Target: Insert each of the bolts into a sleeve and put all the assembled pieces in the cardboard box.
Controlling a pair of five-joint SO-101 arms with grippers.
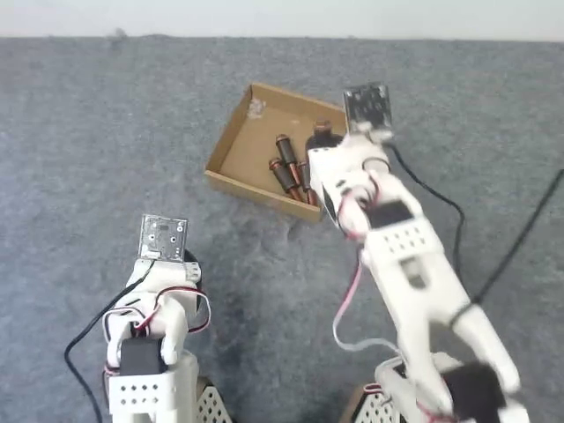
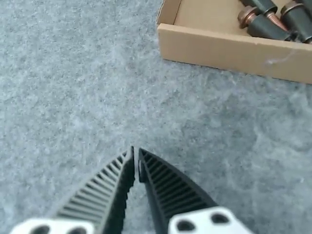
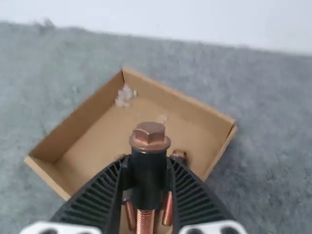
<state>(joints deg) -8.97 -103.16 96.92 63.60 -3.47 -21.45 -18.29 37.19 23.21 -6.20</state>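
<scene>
Grey carpet (image 1: 106, 132) is lying under both my arms in the high view, where my right arm (image 1: 405, 247) is hanging over the side of the cardboard box (image 1: 231, 150) nearest it, and several finished pieces (image 1: 286, 172) are lying inside against that near wall. In the left wrist view my left gripper (image 2: 135, 157) is hovering over bare carpet, jaws pressed together on nothing, near the box's outer wall but apart from it. In the right wrist view my right gripper (image 3: 146, 163) is pinching a black sleeve (image 3: 146, 185) upright, the copper bolt (image 3: 149, 136) sitting in it head up, above the box floor. I am judging that a good release means lowering the piece close to the floor, aiming for the open patch beside the others, then spreading the jaws slowly so nothing is bouncing over the wall.
</scene>
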